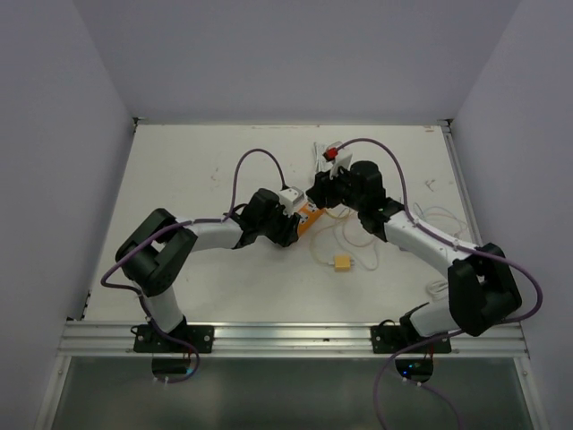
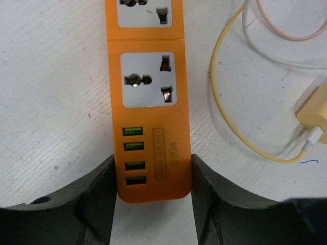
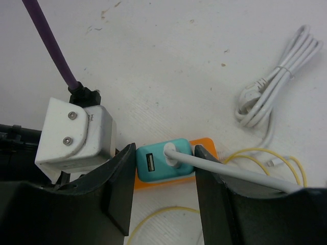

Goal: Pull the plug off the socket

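The orange power strip (image 2: pixel 153 102) is clamped at its seven o'clock end by the left gripper (image 2: pixel 153 171); the teal plug (image 3: pixel 162 164), already pulled out, is grasped by the right gripper (image 3: pixel 164 158).

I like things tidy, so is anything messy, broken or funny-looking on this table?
Nothing is broken or spilled, and the plug is out of the orange power strip. The yellow, white and pink cables look untidy, sprawled in loose loops beside it, the yellow one's charger unplugged.
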Available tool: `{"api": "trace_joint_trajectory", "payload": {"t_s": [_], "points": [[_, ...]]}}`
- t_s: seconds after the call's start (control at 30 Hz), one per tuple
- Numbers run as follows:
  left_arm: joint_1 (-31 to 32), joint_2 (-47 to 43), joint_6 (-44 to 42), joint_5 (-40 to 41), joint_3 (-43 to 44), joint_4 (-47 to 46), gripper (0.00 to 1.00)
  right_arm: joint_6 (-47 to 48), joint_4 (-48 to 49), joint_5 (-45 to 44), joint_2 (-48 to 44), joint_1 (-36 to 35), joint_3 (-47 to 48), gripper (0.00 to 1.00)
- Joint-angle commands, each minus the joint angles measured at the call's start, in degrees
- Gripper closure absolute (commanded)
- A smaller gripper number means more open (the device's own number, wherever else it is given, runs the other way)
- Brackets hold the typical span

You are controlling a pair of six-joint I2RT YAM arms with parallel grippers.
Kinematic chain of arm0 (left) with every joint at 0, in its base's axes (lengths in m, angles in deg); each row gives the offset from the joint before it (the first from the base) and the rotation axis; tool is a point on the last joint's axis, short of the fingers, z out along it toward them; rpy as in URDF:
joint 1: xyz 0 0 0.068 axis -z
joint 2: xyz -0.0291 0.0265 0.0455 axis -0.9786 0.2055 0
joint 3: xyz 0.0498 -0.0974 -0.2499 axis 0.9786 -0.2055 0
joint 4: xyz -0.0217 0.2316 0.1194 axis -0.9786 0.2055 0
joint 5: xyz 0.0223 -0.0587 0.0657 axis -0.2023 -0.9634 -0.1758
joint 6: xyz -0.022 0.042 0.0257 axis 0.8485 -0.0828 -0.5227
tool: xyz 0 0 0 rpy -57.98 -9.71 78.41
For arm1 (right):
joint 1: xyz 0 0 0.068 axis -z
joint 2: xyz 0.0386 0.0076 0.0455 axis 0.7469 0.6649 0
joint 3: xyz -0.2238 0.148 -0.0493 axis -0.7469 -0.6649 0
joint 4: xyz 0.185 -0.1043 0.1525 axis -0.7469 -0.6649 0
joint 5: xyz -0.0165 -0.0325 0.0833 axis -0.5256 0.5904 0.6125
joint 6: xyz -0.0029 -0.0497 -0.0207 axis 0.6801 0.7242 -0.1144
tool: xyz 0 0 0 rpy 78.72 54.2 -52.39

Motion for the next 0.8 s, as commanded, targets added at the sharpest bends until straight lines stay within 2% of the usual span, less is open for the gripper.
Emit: {"api": "trace_joint_trajectory", "payload": {"t_s": [0.0,0.13,0.33,0.53,0.77], "points": [[-1.5,3.3,1.6,4.4,-3.7,10.3,1.0,-0.1,-4.5,-4.8,-6.0,0.7,0.6,1.0],[-1.8,2.5,2.2,5.9,-3.9,10.4,1.0,-0.8,-20.7,-7.2,-9.1,0.9,4.3,1.0],[-2.0,0.9,3.1,8.5,-4.5,10.6,1.0,-5.9,-37.2,-6.7,-13.5,0.9,5.9,1.0],[-2.3,-1.3,4.2,10.6,-4.7,10.9,1.0,-10.7,-47.8,-5.2,-16.2,0.9,5.1,1.0],[-4.6,-2.6,6.6,13.4,-4.6,11.4,1.0,-12.4,-52.4,-1.6,-13.0,0.8,3.3,1.0]]}}
